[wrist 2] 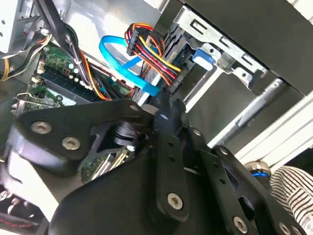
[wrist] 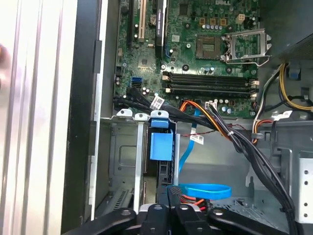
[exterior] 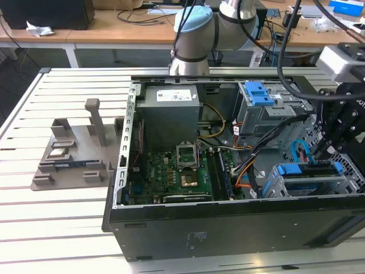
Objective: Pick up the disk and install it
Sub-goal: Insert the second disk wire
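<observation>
One black gripper (exterior: 326,149) hovers above the blue-railed disk (exterior: 311,172).

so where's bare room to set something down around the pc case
The slatted table is bare in front of the grey fixture and behind it, on the exterior view's left. Inside the case it is crowded: cables by the drive cage, where the hand hangs.

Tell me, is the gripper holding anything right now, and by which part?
Cannot be told. The gripper is down at the drive cage inside the computer case, but its fingertips are hidden.
</observation>
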Available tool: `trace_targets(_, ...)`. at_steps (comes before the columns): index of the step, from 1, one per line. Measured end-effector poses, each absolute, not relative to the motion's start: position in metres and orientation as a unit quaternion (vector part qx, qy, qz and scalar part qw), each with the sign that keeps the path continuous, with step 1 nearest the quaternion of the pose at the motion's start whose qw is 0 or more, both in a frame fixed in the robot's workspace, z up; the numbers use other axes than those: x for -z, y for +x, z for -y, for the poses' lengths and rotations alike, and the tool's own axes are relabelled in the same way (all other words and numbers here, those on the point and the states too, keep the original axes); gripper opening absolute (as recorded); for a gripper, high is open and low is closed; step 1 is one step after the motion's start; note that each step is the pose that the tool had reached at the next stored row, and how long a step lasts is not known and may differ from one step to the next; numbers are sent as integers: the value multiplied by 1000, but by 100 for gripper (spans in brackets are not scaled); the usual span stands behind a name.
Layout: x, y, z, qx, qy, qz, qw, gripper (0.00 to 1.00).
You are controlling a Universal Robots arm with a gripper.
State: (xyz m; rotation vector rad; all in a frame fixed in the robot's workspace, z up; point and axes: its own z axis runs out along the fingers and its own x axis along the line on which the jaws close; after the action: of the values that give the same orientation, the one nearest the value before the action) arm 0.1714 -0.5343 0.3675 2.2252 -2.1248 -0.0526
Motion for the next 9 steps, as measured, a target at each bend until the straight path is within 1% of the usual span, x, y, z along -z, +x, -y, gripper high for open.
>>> trace_targets(1,-379,171,534,17,723,690,32,11)
trace_targets(9,-382,171,534,17,723,690,32,11)
